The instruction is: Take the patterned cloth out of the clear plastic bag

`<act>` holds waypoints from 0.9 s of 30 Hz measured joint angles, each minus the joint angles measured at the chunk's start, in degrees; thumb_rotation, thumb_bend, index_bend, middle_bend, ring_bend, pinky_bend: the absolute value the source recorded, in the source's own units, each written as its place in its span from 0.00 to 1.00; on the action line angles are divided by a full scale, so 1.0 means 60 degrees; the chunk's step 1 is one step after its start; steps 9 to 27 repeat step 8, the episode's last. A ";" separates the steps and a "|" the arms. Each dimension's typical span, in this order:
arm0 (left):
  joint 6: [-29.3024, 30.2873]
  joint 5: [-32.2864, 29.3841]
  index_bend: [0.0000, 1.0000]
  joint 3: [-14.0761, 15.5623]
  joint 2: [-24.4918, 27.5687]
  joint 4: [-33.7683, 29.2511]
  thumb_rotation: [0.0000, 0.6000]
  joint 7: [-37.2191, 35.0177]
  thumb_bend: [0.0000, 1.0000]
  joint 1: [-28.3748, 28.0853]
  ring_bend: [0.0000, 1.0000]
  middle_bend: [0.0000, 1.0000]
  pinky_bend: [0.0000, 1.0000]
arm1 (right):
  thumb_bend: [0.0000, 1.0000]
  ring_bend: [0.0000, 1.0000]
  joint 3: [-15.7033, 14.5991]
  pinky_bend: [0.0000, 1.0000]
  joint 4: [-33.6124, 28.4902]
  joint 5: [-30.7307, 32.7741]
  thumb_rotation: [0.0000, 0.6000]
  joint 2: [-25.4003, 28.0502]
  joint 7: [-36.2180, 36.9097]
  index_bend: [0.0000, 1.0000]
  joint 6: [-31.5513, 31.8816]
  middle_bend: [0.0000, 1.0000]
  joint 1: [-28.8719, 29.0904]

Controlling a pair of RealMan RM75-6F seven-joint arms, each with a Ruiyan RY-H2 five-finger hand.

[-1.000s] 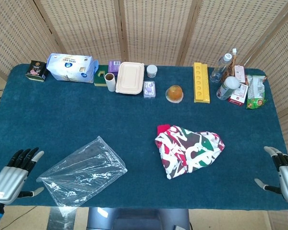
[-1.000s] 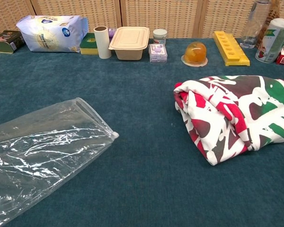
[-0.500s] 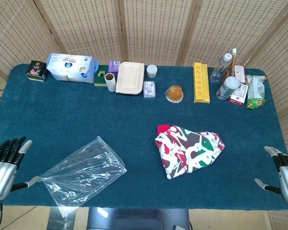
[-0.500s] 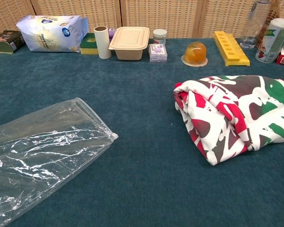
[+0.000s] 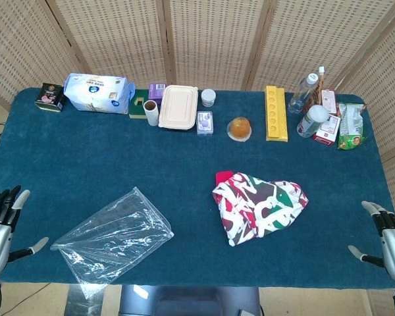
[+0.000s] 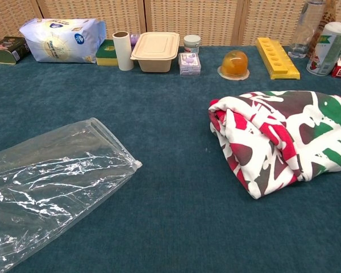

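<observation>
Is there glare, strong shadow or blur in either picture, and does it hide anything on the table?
Head view: even lighting, no hard shadows, sharp; the clear plastic bag shows small white glints. Chest view: the bag's creases glint more strongly, but the table shows through; the patterned cloth is sharp and cut off at the right edge. Nothing is hidden by glare.

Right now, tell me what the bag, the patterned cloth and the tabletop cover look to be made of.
Bag: thin clear plastic film, glossy; creases catch white glints.
Patterned cloth: soft woven or knit fabric, matte; it slumps in rounded folds.
Tabletop cover: dark teal felt or short-pile carpet, judging by its fuzzy, dull surface.
</observation>
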 measured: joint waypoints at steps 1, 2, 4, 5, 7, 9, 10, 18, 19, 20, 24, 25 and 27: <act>-0.0064 -0.0024 0.00 0.0004 0.0007 -0.0019 0.94 -0.0006 0.00 -0.0005 0.00 0.02 0.05 | 0.14 0.25 0.0007 0.26 -0.0011 0.0005 0.86 0.0004 -0.0018 0.16 -0.0010 0.21 0.0003; -0.0137 -0.0049 0.00 0.0009 0.0013 -0.0041 0.94 -0.0009 0.00 -0.0015 0.00 0.02 0.05 | 0.14 0.25 0.0017 0.26 -0.0026 0.0010 0.86 0.0009 -0.0033 0.16 -0.0021 0.21 0.0009; -0.0301 -0.0115 0.00 0.0009 0.0029 -0.0099 0.94 -0.0004 0.00 -0.0039 0.00 0.02 0.05 | 0.14 0.25 0.0037 0.26 -0.0055 0.0025 0.86 0.0016 -0.0065 0.16 -0.0051 0.22 0.0021; -0.0351 -0.0144 0.00 0.0005 0.0032 -0.0120 0.94 0.0008 0.00 -0.0049 0.00 0.02 0.05 | 0.14 0.25 0.0041 0.26 -0.0065 0.0031 0.86 0.0018 -0.0076 0.16 -0.0064 0.22 0.0025; -0.0426 -0.0188 0.00 -0.0010 0.0030 -0.0157 0.93 0.0030 0.00 -0.0065 0.00 0.02 0.05 | 0.14 0.25 0.0052 0.26 -0.0083 0.0042 0.85 0.0021 -0.0110 0.16 -0.0084 0.22 0.0033; -0.0453 -0.0198 0.00 -0.0016 0.0028 -0.0169 0.93 0.0033 0.00 -0.0071 0.00 0.02 0.05 | 0.14 0.25 0.0056 0.26 -0.0094 0.0045 0.85 0.0021 -0.0123 0.16 -0.0094 0.22 0.0036; -0.0453 -0.0198 0.00 -0.0016 0.0028 -0.0169 0.93 0.0033 0.00 -0.0071 0.00 0.02 0.05 | 0.14 0.25 0.0056 0.26 -0.0094 0.0045 0.85 0.0021 -0.0123 0.16 -0.0094 0.22 0.0036; -0.0453 -0.0198 0.00 -0.0016 0.0028 -0.0169 0.93 0.0033 0.00 -0.0071 0.00 0.02 0.05 | 0.14 0.25 0.0056 0.26 -0.0094 0.0045 0.85 0.0021 -0.0123 0.16 -0.0094 0.22 0.0036; -0.0453 -0.0198 0.00 -0.0016 0.0028 -0.0169 0.93 0.0033 0.00 -0.0071 0.00 0.02 0.05 | 0.14 0.25 0.0056 0.26 -0.0094 0.0045 0.85 0.0021 -0.0123 0.16 -0.0094 0.22 0.0036; -0.0453 -0.0198 0.00 -0.0016 0.0028 -0.0169 0.93 0.0033 0.00 -0.0071 0.00 0.02 0.05 | 0.14 0.25 0.0056 0.26 -0.0094 0.0045 0.85 0.0021 -0.0123 0.16 -0.0094 0.22 0.0036; -0.0453 -0.0198 0.00 -0.0016 0.0028 -0.0169 0.93 0.0033 0.00 -0.0071 0.00 0.02 0.05 | 0.14 0.25 0.0056 0.26 -0.0094 0.0045 0.85 0.0021 -0.0123 0.16 -0.0094 0.22 0.0036; -0.0453 -0.0198 0.00 -0.0016 0.0028 -0.0169 0.93 0.0033 0.00 -0.0071 0.00 0.02 0.05 | 0.14 0.25 0.0056 0.26 -0.0094 0.0045 0.85 0.0021 -0.0123 0.16 -0.0094 0.22 0.0036; -0.0453 -0.0198 0.00 -0.0016 0.0028 -0.0169 0.93 0.0033 0.00 -0.0071 0.00 0.02 0.05 | 0.14 0.25 0.0056 0.26 -0.0094 0.0045 0.85 0.0021 -0.0123 0.16 -0.0094 0.22 0.0036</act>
